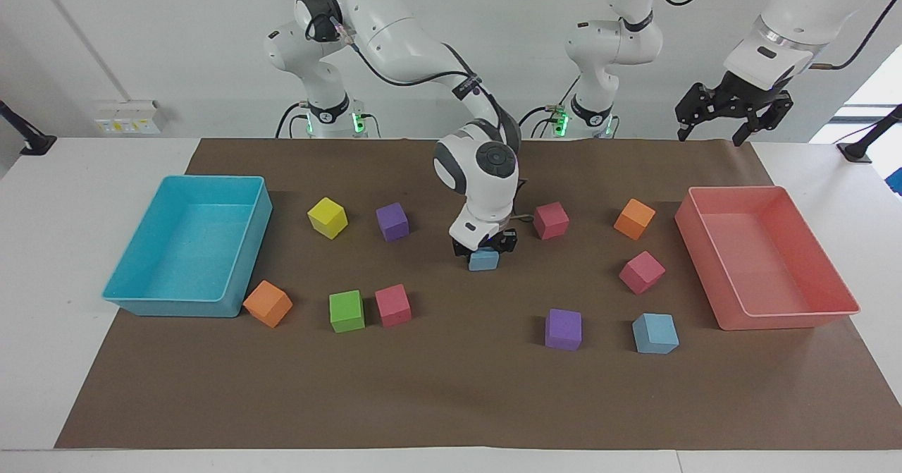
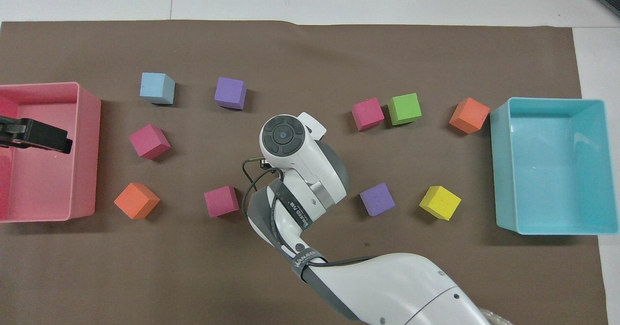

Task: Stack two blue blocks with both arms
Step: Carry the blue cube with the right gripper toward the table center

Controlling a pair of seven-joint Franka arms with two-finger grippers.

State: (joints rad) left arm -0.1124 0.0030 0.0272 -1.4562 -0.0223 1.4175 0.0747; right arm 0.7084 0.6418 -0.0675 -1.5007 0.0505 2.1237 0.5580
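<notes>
While the right claw [image 1: 484, 250] grips one blue block [image 1: 483, 260] above the middle of the desk [image 1: 451, 388], the second blue block [image 1: 655, 333] sits toward the left arm's end, beside a purple cube [image 1: 563, 329]; the left claw [image 1: 729, 124] waits, fingers spread, over the pink tray's [image 1: 775, 314] end

Matt foam-like light-blue cube [image 1: 655, 333] lies on dull brown paper-like table cover [image 1: 451, 395]. Beside that cover's ends, smooth, slightly glossy plastic cyan tray [image 1: 134, 300] and pink tray [image 1: 789, 320].
</notes>
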